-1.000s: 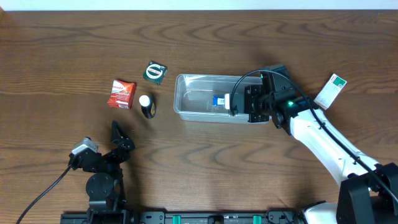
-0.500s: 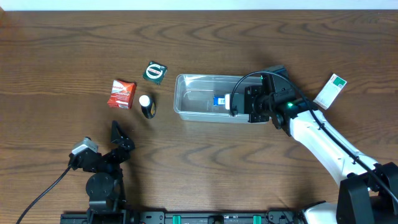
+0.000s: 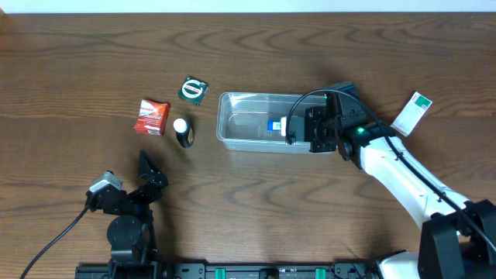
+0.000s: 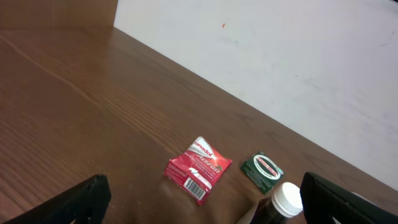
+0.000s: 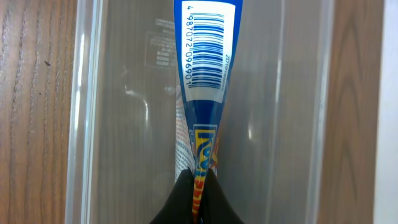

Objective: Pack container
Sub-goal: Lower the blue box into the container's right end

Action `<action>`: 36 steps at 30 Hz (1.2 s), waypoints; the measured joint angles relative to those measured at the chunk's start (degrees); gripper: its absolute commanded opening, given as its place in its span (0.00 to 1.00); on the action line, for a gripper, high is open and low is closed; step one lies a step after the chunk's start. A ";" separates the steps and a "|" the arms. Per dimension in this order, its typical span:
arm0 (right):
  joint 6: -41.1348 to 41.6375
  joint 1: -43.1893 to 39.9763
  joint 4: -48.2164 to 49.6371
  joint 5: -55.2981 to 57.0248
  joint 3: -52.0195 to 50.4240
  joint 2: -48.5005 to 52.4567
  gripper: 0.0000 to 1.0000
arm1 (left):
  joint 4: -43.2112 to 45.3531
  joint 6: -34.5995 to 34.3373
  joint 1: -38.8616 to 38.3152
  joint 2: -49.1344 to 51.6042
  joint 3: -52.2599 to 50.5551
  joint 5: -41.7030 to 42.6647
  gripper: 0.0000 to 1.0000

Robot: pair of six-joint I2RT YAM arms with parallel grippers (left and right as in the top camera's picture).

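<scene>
On the far side of the table [image 3: 93, 46], seen from overhead, the container [image 3: 232, 145] lies with its long axis running side to side, a clear, thin-walled plastic tub with rounded corners. The right gripper [image 3: 293, 128] reaches in over its right-hand end, so the tub lies directly below and ahead of this hand. The left gripper [image 3: 147, 169] rests well apart at the near edge. A small blue packet [image 3: 273, 125] sits just in front of the right fingers, inside the tub. Left of the tub lie a red box [image 3: 152, 116], a green box [image 3: 194, 90] and a dark bottle with a white cap [image 3: 183, 132]. A green-and-white box [image 3: 411, 113] lies off to the right.

From the left wrist, the left fingers stand wide apart at the frame's edges, with nothing between them. The red box, the green one and the bottle's ribbed cap lie ahead on grained wood.

From the right wrist, the fingers are pinched on the packet's flat crimped end. The glossy, barcoded packet points away along the tub's length, between and parallel to the two clear side walls. Whether it touches the floor I cannot tell. Letting go here would likely leave it inside.
</scene>
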 measured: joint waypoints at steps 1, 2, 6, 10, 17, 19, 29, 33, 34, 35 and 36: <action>0.00 0.00 0.02 0.02 0.00 0.44 0.01 | 0.00 0.02 0.00 0.00 0.00 0.00 0.98; -0.02 0.00 0.04 0.04 0.00 0.85 0.01 | 0.00 0.00 0.00 0.00 0.00 0.02 0.98; -0.02 0.00 0.68 -0.13 0.00 2.19 0.01 | 0.00 0.00 0.00 0.00 0.00 0.02 0.98; -0.02 0.00 0.90 -0.17 0.00 2.21 0.01 | 0.00 0.00 0.00 0.00 0.00 0.00 0.98; -0.44 0.00 1.29 -0.02 0.00 2.34 0.18 | 0.00 0.00 0.00 0.00 0.00 0.00 0.98; -0.76 0.00 1.33 0.00 0.00 2.34 0.20 | 0.00 0.00 0.00 0.00 0.00 0.02 0.98; -0.87 0.00 1.90 0.00 0.00 2.36 0.31 | 0.00 0.02 0.00 0.00 0.00 0.02 0.98; -0.83 0.00 3.15 -0.02 0.00 2.34 0.33 | 0.00 0.00 0.00 0.00 0.00 0.02 0.98; -0.81 0.00 3.34 0.00 0.00 2.34 0.33 | 0.00 0.02 0.00 0.00 0.00 0.00 0.98; -0.83 0.00 3.43 0.00 0.00 2.34 0.34 | 0.00 0.00 0.00 0.00 0.00 0.02 0.98; -0.83 0.00 3.43 0.00 0.00 2.32 0.35 | 0.00 0.00 0.00 0.00 0.00 0.02 0.98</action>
